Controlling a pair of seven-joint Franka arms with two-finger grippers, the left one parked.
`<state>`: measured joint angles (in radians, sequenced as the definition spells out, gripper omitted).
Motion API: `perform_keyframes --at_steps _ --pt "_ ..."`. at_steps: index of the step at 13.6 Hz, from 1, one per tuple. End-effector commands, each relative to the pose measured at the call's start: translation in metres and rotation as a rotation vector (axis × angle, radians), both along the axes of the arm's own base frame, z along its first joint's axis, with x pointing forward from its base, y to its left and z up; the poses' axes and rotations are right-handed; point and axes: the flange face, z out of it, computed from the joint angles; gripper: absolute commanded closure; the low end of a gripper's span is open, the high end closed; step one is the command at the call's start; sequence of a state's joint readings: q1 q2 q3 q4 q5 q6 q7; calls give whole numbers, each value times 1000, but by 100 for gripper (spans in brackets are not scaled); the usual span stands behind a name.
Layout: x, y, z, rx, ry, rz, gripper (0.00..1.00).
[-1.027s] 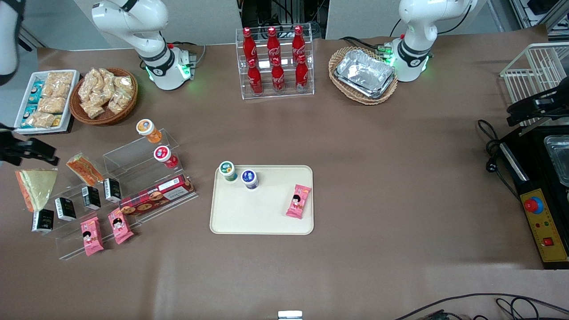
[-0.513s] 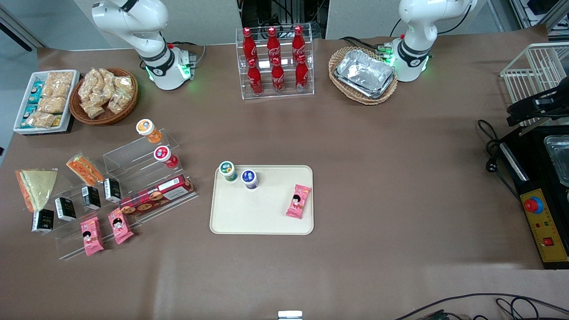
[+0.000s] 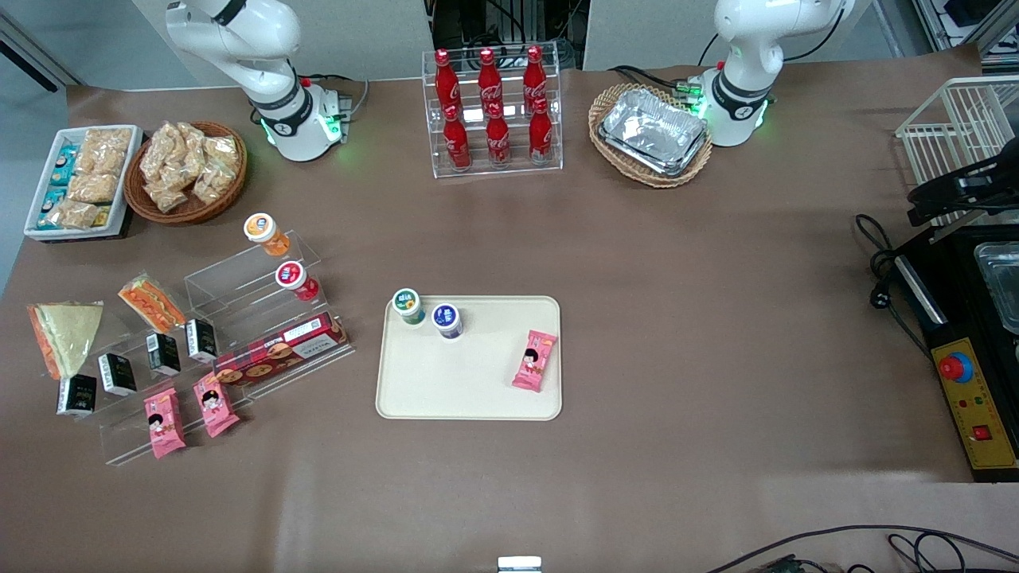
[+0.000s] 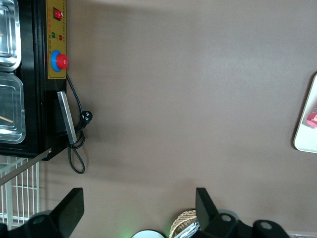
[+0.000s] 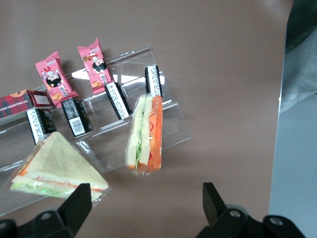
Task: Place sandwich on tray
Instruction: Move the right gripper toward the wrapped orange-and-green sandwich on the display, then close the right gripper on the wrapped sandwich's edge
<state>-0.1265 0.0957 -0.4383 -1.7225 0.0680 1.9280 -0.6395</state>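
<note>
The sandwich rests on the clear acrylic stand at the working arm's end of the table. The right wrist view shows it edge-up, with orange and pale green-white layers. My right gripper is open and empty, hovering above bare table just beside the sandwich, not touching it. The gripper is out of the front view. The cream tray lies mid-table; its corner shows in the left wrist view.
A wrapped wedge sits beside the sandwich. Black boxes, pink packets and a red box fill the stand. Two jars and a pink packet are on the tray. The table edge is close by.
One second ago the gripper and arm showed at the front view's edge above the sandwich; they have since moved out of that view. Nothing on the table has moved.
</note>
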Motion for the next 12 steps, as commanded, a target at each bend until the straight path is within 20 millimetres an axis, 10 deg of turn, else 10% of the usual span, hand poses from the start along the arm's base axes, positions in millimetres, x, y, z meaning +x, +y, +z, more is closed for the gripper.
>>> perform_keyframes --at_steps 1,12 --pt "4 -3 -29 22 -5 19 0" --pt "-5 9 -128 57 7 -4 0"
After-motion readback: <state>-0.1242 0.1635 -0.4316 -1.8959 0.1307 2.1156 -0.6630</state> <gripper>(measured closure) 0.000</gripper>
